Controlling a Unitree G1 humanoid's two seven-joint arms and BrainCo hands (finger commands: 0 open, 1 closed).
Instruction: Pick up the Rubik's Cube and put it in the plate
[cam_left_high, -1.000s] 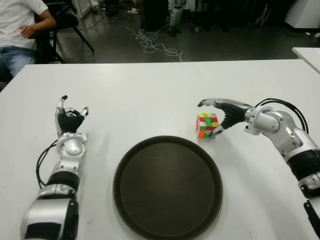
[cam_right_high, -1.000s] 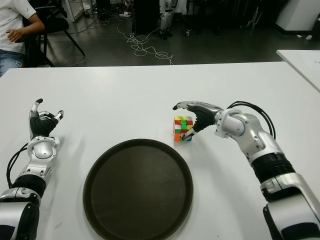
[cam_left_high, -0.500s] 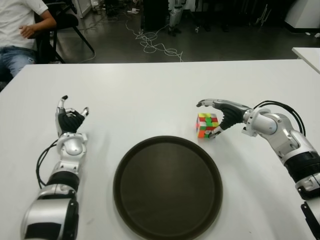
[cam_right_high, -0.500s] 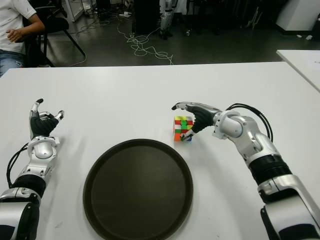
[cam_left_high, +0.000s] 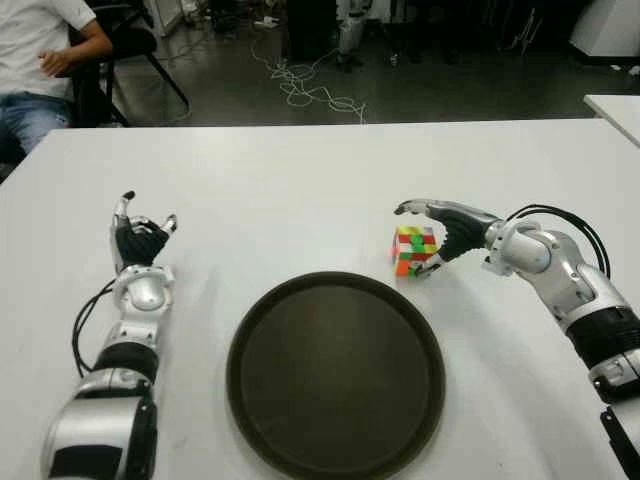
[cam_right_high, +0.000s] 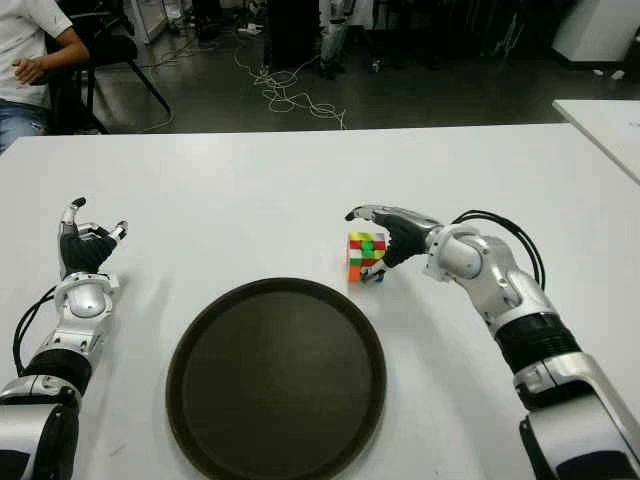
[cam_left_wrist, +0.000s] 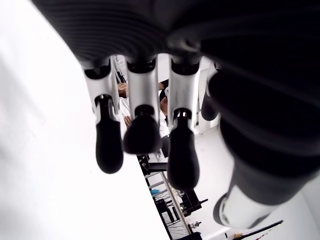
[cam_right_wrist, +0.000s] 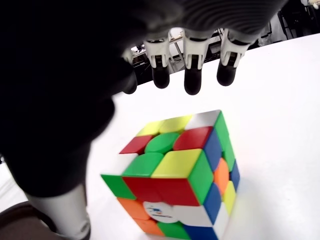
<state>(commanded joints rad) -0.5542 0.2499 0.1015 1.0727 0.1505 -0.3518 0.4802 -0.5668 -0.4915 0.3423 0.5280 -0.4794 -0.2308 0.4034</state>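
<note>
A white table (cam_left_high: 300, 180) carried a round dark plate (cam_left_high: 335, 372) near its front edge. Just beyond the plate's right rim sat the cube (cam_left_high: 413, 250), with the right hand (cam_left_high: 440, 235) arched over it, fingers (cam_left_high: 412, 208) extended above and thumb low at its right side. The left hand (cam_left_high: 140, 240) showed well left of the plate, fingers pointing away. A seated person (cam_left_high: 40, 60) occupied the far left corner.

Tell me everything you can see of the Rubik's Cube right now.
The Rubik's Cube is a scrambled three-by-three of glossy plastic, showing red, green, yellow, orange, blue and white tiles, with a logo on one white centre. It sits flat on the white table, just beyond the dark round plate, toward its right side. The right robot hand arches over it, fingers extended past the top and thumb beside it; a firm grasp is not visible.
</note>
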